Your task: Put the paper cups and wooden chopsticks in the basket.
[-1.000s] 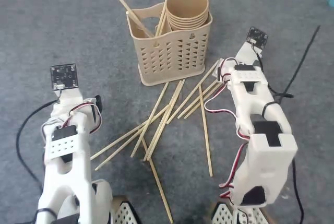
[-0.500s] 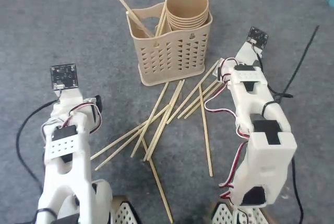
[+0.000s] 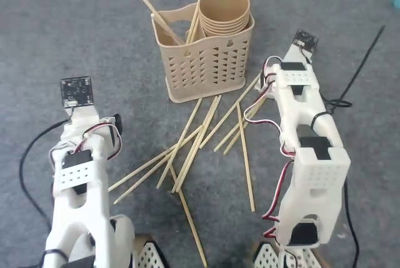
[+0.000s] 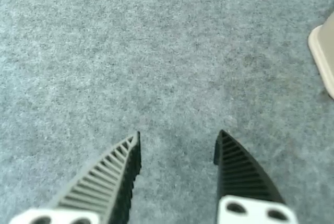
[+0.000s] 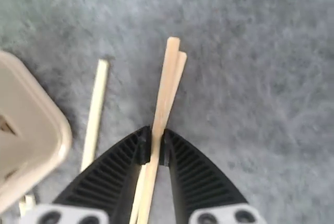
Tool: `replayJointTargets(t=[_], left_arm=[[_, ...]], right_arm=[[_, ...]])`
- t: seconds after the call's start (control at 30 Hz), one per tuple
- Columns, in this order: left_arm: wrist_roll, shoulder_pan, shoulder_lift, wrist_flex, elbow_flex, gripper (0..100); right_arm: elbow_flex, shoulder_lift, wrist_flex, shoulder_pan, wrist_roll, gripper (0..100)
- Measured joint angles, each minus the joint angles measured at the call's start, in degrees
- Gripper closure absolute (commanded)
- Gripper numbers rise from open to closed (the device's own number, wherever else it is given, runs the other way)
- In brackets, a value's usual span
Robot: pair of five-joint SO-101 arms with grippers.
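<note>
The left gripper (image 4: 179,135) hangs partly open, its two black ribbed fingers (image 4: 112,177) spread apart with nothing between them, above the bare grey felt-covered counter (image 4: 156,51). A rounded corner of the beige perforated plastic basket (image 4: 324,51) shows at the right edge of that wrist view. In the high view the white left arm (image 3: 78,180) stands in the lower left of the frame.

Right of it, loose pale wooden chopsticks (image 3: 187,143) lie flat on the counter in a crossing fan. They run from just below the basket down to the lower centre of the frame.

The basket (image 3: 203,68) stands upright at the upper centre. In its left half a few slanted chopsticks (image 3: 159,19) lean against the rim, their ends rising above it. Its right half holds a nested stack of brown paper cups (image 3: 225,7), mouth up.

The white right arm (image 3: 309,155) fills the right side of the high view, its front end near the basket's right side. The right gripper (image 5: 155,132) is clamped on a held pair of chopsticks (image 5: 169,78), whose ends stick out past the black fingertips over the counter. A single chopstick (image 5: 95,109) lies on the counter beside them, close to the basket's corner at the left edge of that wrist view.
</note>
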State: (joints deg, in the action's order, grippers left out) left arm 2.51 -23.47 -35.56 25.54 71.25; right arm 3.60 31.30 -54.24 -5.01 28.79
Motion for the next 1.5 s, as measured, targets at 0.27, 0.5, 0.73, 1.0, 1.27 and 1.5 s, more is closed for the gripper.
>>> replayJointTargets(t=[0.27,0.5,0.73,1.0,1.27,1.5], left_arm=[[0.0,0.0,0.0,0.0,0.0,78],[0.0,0.0,0.0,0.0,0.0,78],[0.0,0.0,0.0,0.0,0.0,78],[0.0,0.0,0.0,0.0,0.0,78],[0.0,0.0,0.0,0.0,0.0,79],[0.0,0.0,0.0,-0.3,1.0,79]], right_arm=[[0.3,-7.2,-10.8,0.0,0.0,99.0],[0.2,-11.7,-15.2,0.0,-0.1,99.0],[0.2,-21.9,-15.7,0.4,-0.1,99.0],[0.2,-41.7,-11.5,0.3,-3.3,99.0],[0.2,-56.2,-1.2,-7.2,-6.2,99.0],[0.1,-60.1,15.1,-20.4,-12.7,99.0]])
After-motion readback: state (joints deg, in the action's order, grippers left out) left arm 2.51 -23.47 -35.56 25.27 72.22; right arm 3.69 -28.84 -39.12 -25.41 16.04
